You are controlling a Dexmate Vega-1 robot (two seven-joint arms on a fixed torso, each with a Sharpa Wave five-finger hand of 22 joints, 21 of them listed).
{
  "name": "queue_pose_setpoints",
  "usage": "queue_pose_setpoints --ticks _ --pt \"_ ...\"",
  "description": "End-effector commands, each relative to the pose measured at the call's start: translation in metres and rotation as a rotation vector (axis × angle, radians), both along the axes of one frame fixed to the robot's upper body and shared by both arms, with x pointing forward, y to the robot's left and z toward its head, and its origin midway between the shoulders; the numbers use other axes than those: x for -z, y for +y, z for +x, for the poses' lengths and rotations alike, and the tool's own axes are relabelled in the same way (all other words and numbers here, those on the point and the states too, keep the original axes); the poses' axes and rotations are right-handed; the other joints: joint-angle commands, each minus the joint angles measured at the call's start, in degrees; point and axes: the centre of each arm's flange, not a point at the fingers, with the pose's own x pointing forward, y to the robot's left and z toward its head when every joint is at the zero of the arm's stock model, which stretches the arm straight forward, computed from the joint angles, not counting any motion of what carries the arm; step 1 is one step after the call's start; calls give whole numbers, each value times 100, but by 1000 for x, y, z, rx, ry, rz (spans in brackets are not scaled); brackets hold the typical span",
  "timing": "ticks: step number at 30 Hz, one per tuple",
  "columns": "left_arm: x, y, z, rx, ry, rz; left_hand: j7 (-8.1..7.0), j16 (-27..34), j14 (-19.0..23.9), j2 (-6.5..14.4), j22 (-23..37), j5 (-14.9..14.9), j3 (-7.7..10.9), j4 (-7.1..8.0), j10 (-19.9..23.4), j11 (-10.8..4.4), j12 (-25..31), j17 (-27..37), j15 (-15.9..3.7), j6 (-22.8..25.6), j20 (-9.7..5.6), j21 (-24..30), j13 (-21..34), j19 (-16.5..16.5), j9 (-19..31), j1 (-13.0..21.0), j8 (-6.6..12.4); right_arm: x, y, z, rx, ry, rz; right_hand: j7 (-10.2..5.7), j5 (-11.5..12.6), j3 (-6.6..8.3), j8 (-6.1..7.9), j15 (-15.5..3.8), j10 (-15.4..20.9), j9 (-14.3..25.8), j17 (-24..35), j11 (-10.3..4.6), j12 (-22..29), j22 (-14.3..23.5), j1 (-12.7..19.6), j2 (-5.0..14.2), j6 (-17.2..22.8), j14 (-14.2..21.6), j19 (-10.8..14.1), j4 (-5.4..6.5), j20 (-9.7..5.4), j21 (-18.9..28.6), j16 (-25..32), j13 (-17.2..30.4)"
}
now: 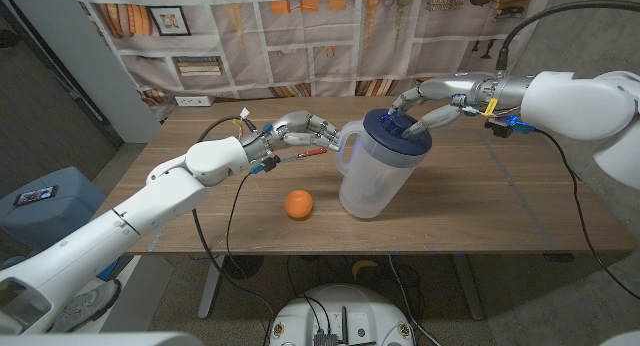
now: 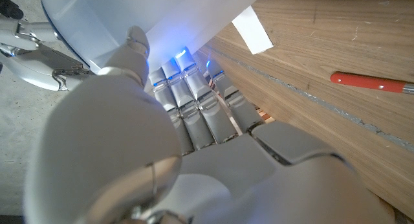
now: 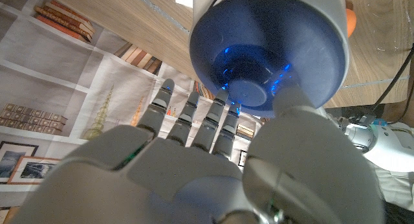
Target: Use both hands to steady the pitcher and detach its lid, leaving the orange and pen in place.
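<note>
Head view, pitcher: the pitcher (image 1: 378, 171) stands upright mid-table, dark blue lid (image 1: 397, 126) still seated on top, so the lid is not yet off.
Head view, my left hand: my left hand (image 1: 296, 132) reaches in at the handle side, fingers at the handle loop; I judge that's my bracing side, there to stop the body turning.
Head view, my right hand: my right hand (image 1: 428, 98) comes over the far rim, fingers draped on the lid; that's my pulling side.
Head view, bystanders: the orange (image 1: 298, 204) sits just beside the pitcher's base on my left, apart from both hands. A thin red thing under my left fingers looks like the pen.
Left wrist view, grip: my left fingers (image 2: 194, 104) press against the translucent wall; whether they fully wrap the handle, I cannot tell.
Left wrist view, extra: here the red pen (image 2: 372, 83) lies plain on the wood (image 2: 323, 49), well apart from my hand.
Right wrist view, grip: thumb against the lid's side, fingertips (image 3: 194, 114) at its rim, but I'm not yet clamped on the lid.
Right wrist view, extra: it gives the lid's recessed centre, and a sliver of orange past the edge.
</note>
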Motion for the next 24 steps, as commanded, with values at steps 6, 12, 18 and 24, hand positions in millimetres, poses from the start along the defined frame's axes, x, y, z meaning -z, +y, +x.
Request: queue_pose_setpoints --ticks 6,12,18,24 --pt "-2 -3 2 2 3 7 74 40 65 689 14 36 -27 13 171 -120 35 27 -227 114 -791 -15 17 55 22 640 42 0 -1 4 7 4 -3 3 -27 31 88 -377 218 15 40 -72 46 12 63 41 182 182 61 19 -47 1 111 47" --pt "-3 -3 2 1 2 11 80 37 63 689 14 36 -32 12 169 -119 31 26 -227 105 -792 -16 17 55 22 642 39 0 -2 5 0 -18 3 0 -38 12 152 -419 395 24 53 -75 79 12 101 44 331 277 108 27 -81 6 174 71" --pt "-3 -5 2 3 1 13 73 30 57 696 14 37 -36 14 155 -117 24 24 -227 103 -792 -18 17 52 23 644 40 0 -3 6 -4 -31 8 -6 -55 -20 257 -508 612 60 69 -88 108 12 167 39 529 394 171 27 -128 11 256 96" --pt "-3 -5 3 4 1 17 66 28 56 697 14 37 -41 14 160 -118 25 24 -227 110 -792 -19 18 51 24 645 44 0 -4 8 -4 -27 10 -5 -67 -73 346 -570 785 89 86 -91 105 13 173 25 680 480 232 52 -174 13 322 95"
